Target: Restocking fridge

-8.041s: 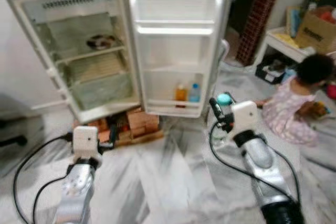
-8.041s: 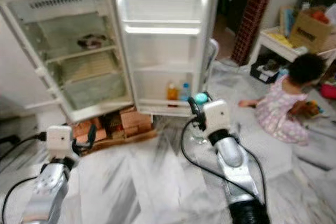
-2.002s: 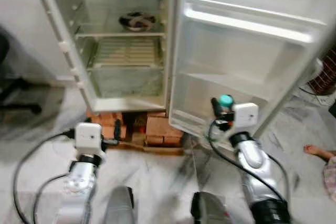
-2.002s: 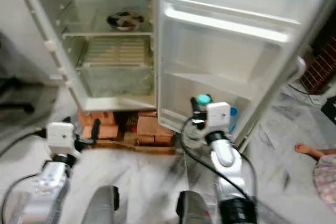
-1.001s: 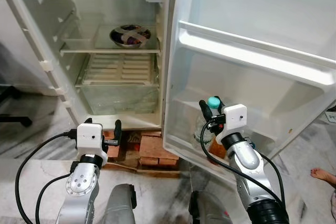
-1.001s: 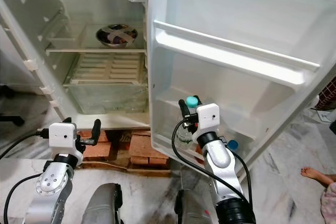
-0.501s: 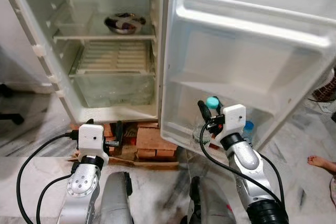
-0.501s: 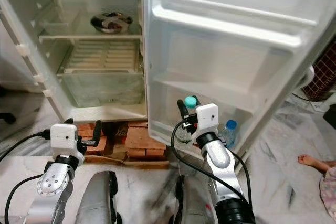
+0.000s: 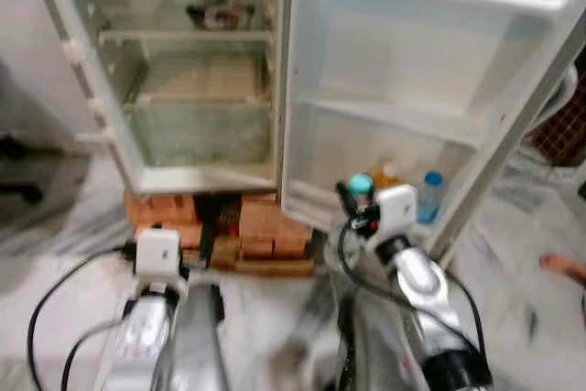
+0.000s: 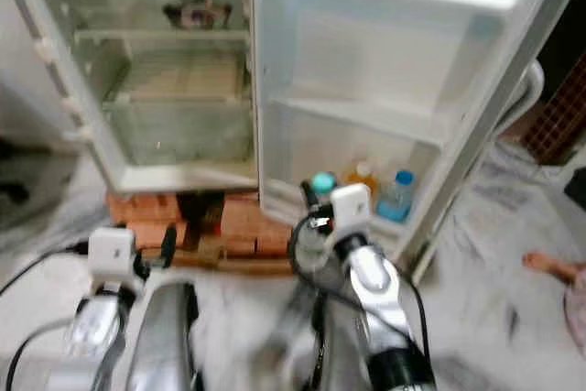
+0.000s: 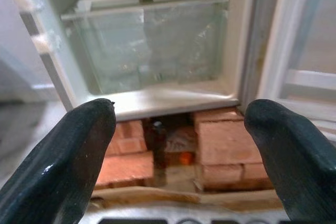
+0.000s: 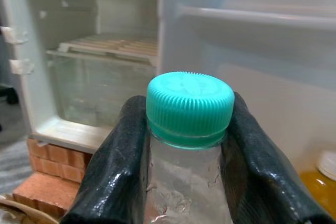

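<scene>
The white fridge (image 9: pixel 197 89) stands open, its door (image 9: pixel 412 61) swung out to the right. My right gripper (image 12: pixel 186 103) is shut on a clear bottle with a teal cap (image 12: pixel 190 107), holding it upright at the neck in front of the door's bottom shelf (image 9: pixel 366 191). On that shelf stand an orange bottle (image 9: pixel 388 174) and a blue-capped bottle (image 9: pixel 428 195). My left gripper (image 11: pixel 179 107) is open and holds nothing, low in front of the fridge base. A metal bowl (image 9: pixel 220 14) sits on the upper inner shelf.
Red bricks (image 9: pixel 261 226) prop up the fridge, and a clear crisper drawer (image 11: pixel 147 45) sits at the cabinet's bottom. A person's foot (image 9: pixel 563 267) rests on the marble floor at the right. My grey legs (image 9: pixel 197 345) show below.
The whole picture has shifted and blurred, so the camera moved. The door's bottom shelf with its two bottles now shows more fully. Both arms have moved lower, the right still gripping the bottle.
</scene>
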Tool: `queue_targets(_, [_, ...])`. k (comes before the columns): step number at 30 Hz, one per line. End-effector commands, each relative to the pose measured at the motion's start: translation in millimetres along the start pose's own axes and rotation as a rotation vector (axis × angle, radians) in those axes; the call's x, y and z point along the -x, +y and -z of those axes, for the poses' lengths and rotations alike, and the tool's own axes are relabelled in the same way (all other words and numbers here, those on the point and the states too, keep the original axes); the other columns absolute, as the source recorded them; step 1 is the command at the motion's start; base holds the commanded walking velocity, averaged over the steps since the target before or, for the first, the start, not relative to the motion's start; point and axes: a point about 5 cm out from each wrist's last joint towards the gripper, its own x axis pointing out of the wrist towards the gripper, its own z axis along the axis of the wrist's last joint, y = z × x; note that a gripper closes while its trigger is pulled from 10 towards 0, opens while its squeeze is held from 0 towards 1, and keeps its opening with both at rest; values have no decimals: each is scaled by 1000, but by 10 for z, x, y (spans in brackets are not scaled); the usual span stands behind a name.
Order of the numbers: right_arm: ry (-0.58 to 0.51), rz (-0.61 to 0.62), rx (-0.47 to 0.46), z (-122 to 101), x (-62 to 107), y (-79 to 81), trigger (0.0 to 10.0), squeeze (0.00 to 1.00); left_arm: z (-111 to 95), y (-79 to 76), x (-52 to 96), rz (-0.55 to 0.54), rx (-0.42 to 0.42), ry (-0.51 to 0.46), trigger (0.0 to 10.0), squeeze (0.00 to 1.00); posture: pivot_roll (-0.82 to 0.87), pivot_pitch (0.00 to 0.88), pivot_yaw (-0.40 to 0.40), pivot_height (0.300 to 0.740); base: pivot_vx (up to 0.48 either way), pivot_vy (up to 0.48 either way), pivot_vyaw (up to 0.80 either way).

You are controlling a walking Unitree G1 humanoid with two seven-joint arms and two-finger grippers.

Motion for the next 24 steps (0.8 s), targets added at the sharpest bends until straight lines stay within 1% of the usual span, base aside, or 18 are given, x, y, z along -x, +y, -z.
queue_targets(1, [-57, -25, 49, -135, -122, 3, 10000, 0, -73, -27, -17, 8, -5, -21, 10000, 0, 61, 15, -30, 514, 0, 0, 0])
queue_targets(2, [-73, -62, 62, -167, -177, 79, 10000, 0, -86, -21, 4, 6, -8, -24, 10000, 0, 59, 37, -28, 514, 0, 0, 0])
queue_targets(5, [-115, -121, 105, -256, -262, 204, 10000, 0, -105, -18, 76, 12, -32, -30, 10000, 0, 52, 78, -31, 514, 0, 0, 0])
queue_targets(6, [-124, -132, 112, -276, -280, 229, 10000, 0, -107, -22, 94, 16, -40, -31, 10000, 0, 52, 78, -31, 514, 0, 0, 0])
queue_targets(7, [-148, -143, 137, -332, -322, 256, 10000, 0, -125, -28, 129, 22, -49, -33, 10000, 0, 59, 111, -33, 514, 0, 0, 0])
queue_targets(8, [-167, -151, 151, -379, -362, 274, 10000, 0, -144, -38, 158, 28, -53, -36, 10000, 0, 62, 120, -34, 514, 0, 0, 0])
queue_targets(9, [-184, -156, 159, -421, -402, 290, 10000, 0, -163, -54, 194, 38, -60, -40, 10000, 0, 75, 147, -37, 514, 0, 0, 0])
queue_targets(10, [-184, -156, 159, -421, -402, 290, 10000, 0, -163, -54, 194, 38, -60, -40, 10000, 0, 75, 147, -37, 514, 0, 0, 0])
queue_targets(11, [-203, -162, 186, -469, -469, 310, 10000, 0, -187, -77, 244, 66, -91, -48, 10000, 0, 93, 161, -49, 514, 0, 0, 0])
queue_targets(12, [-203, -162, 186, -469, -469, 310, 10000, 0, -187, -77, 244, 66, -91, -48, 10000, 0, 93, 161, -49, 514, 0, 0, 0])
queue_targets(14, [-221, -177, 242, -511, -547, 333, 10000, 0, -206, -87, 293, 95, -144, -63, 10000, 0, 119, 178, -51, 514, 0, 0, 0])
queue_targets(17, [-237, -183, 268, -552, -593, 345, 10000, 0, -220, -73, 314, 97, -162, -68, 10000, 0, 137, 184, -53, 514, 0, 0, 0])
queue_targets(18, [-285, -189, 337, -672, -680, 359, 10000, 0, -247, -15, 349, 76, -166, -68, 10000, 0, 151, 196, -54, 514, 0, 0, 0])
queue_targets(20, [-285, -189, 337, -672, -680, 359, 10000, 0, -247, -15, 349, 76, -166, -68, 10000, 0, 151, 196, -54, 514, 0, 0, 0])
queue_targets(21, [-337, -180, 418, -784, -766, 334, 10000, 0, -257, 7, 417, 70, -174, -57, 10000, 0, 172, 211, -57, 514, 0, 0, 0])
queue_targets(24, [-360, -170, 470, -831, -798, 302, 10000, 0, -265, 4, 472, 71, -181, -51, 10000, 0, 187, 219, -59, 514, 0, 0, 0])
